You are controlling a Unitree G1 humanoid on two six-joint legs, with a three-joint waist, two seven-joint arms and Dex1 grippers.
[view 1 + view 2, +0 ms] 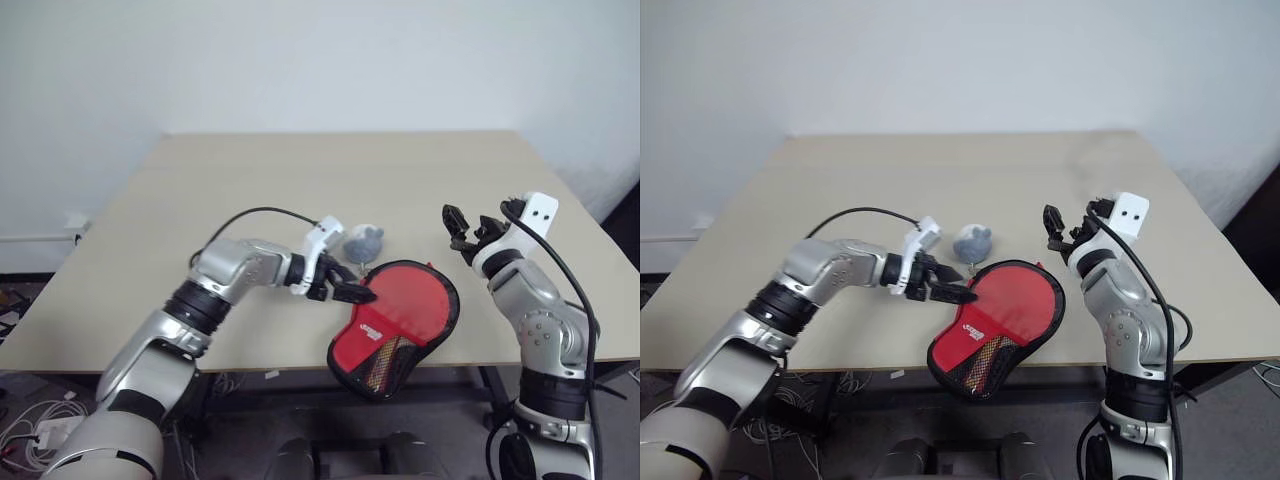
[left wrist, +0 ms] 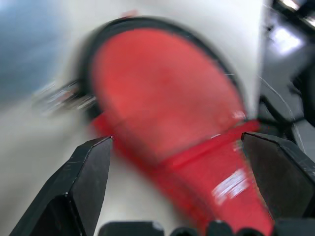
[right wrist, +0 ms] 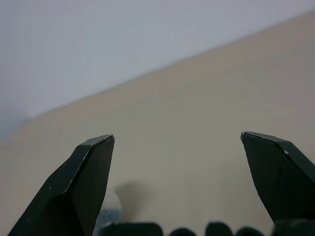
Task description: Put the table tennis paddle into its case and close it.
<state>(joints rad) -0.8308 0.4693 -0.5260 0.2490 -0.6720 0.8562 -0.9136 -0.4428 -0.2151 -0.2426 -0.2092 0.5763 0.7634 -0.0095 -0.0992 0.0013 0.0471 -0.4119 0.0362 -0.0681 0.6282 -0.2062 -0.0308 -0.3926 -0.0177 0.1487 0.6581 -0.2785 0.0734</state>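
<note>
Desk [image 1: 250,180] first: the case [image 1: 395,325] lies at its near edge, round end toward the far right, narrow mesh end hanging over the edge toward me, so its long axis is diagonal. The paddle's red face seems to sit inside it; I can't tell how far the zipper is shut. My left gripper [image 1: 352,290] is right at the case's round end on its left rim, fingers spread, nothing held. Right gripper [image 1: 462,228] hangs raised, apart from the case toward the right edge, fingers spread, empty. Left is nearer, I judge. Plush toy [image 1: 363,242] sits just beyond the case.
</note>
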